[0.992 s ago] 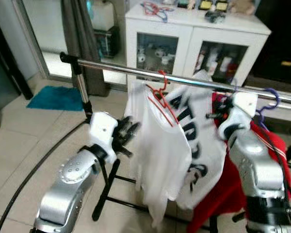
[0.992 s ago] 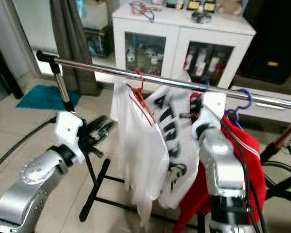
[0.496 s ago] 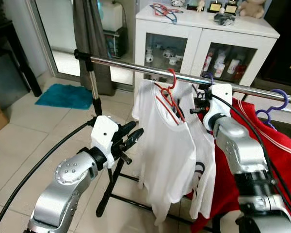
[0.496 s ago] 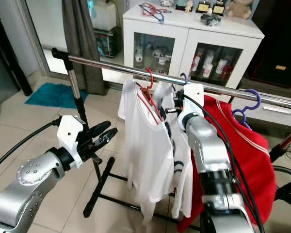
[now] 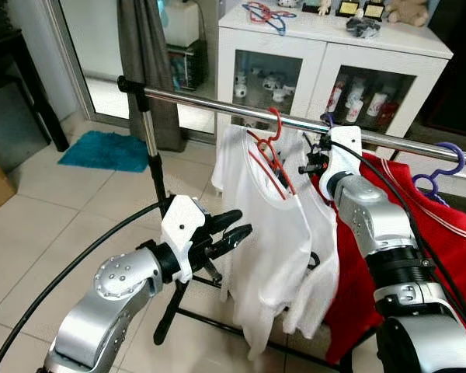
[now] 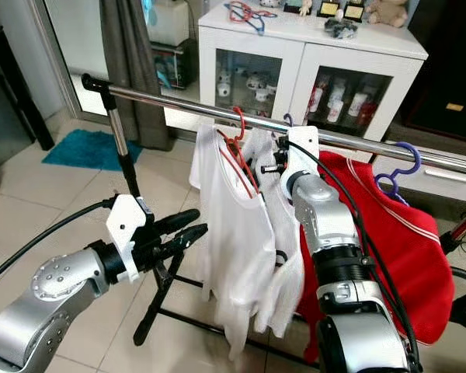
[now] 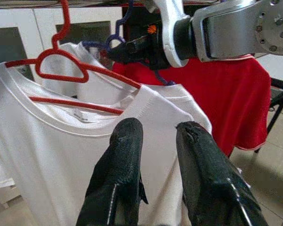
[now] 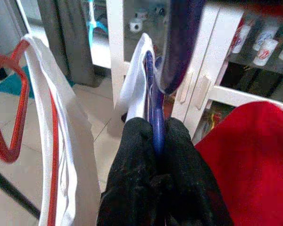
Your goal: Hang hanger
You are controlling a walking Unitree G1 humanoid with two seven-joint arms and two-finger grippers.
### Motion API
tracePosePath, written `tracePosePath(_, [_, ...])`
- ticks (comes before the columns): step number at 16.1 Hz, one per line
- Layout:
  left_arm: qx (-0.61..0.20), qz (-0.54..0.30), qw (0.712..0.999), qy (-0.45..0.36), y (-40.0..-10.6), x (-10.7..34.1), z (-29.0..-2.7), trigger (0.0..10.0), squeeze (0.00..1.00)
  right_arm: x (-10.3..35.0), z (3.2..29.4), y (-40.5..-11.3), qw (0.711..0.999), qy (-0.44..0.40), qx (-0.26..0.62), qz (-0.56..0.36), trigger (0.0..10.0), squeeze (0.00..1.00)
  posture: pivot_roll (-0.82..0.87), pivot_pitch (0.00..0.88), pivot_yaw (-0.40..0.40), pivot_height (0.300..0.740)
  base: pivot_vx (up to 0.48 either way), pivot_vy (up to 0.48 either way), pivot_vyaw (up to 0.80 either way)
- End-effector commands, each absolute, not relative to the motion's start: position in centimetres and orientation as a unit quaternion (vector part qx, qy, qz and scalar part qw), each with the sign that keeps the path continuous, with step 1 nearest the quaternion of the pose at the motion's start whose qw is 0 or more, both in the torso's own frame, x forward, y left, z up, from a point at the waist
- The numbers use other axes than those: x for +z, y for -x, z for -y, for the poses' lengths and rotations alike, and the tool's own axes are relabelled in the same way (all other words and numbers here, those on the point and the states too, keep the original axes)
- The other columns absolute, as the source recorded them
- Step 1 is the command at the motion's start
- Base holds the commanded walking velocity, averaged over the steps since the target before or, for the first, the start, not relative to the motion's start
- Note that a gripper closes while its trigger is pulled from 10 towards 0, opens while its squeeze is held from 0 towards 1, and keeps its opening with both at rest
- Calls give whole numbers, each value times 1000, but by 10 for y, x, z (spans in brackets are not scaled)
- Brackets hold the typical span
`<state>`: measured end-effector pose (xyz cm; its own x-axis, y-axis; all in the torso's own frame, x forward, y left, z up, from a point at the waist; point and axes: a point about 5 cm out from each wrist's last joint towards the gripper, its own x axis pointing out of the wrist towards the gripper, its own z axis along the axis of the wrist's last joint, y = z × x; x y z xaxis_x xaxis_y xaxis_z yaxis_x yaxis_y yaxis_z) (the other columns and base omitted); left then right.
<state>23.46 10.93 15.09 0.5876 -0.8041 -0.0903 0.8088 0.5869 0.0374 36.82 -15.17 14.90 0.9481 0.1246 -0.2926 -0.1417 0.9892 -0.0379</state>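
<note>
Two hands | right hand (image 8: 153,136) clamps blue hanger (image 8: 153,94) | left hand (image 7: 155,141) slightly parted, empty | no legible writing

The steel rail (image 5: 217,106) is bare from its upright post (image 5: 150,148) up to the red hanger (image 5: 270,144), so a hand can reach the rail there without touching cloth. Past that point the rail is crowded: the white shirt (image 5: 264,233) on the red hanger, a second white shirt (image 6: 283,256) close behind it, then the red garment (image 6: 396,256). The right hand (image 8: 153,136) sits in the narrow gap between the white shirts and the red garment, closed on a blue hanger (image 8: 155,89). The left hand (image 7: 155,150) is just before the white shirt, its fingers slightly apart. Behind the rail stands a white cabinet (image 5: 326,62).
</note>
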Motion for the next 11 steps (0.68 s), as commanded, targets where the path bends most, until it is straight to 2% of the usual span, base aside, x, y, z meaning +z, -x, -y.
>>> tracePosePath(1, [-467, -30, 883, -38, -234, 152, -107, 10000, 0, 141, 154, -365, 982, 31, 73, -169, 10000, 0, 110, 0, -23, 740, 0, 0, 0])
tracePosePath(4, [-474, -33, 879, -40, -233, 150, -107, 10000, 0, 136, 155, -360, 981, 23, 80, -176, 10000, 0, 101, 0, -10, 740, 0, 0, 0])
tracePosePath(5, [-474, -34, 879, -38, -233, 150, -107, 10000, 0, 138, 156, -358, 982, 16, 82, -171, 10000, 725, 97, 0, -5, 740, 0, 0, 0])
tracePosePath(6, [-468, -35, 883, -26, -233, 149, -107, 10000, 0, 140, 156, -356, 983, 14, 90, -159, 10000, 1000, 92, 0, -1, 740, 0, 0, 0])
tracePosePath(8, [-422, -23, 906, 21, -237, 151, -114, 10000, 0, 153, 157, -349, 988, 27, 117, -101, 10000, 1000, 85, 0, 2, 740, 0, 0, 0])
tracePosePath(10, [-396, -18, 918, 17, -239, 152, -119, 10000, 0, 162, 161, -341, 989, 5, 128, -73, 10000, 1000, 82, 0, 0, 740, 0, 0, 0])
tracePosePath(11, [-368, -11, 930, 12, -241, 153, -123, 10000, 0, 171, 164, -328, 987, -25, 151, -46, 10000, 1000, 78, 0, -3, 740, 0, 0, 0])
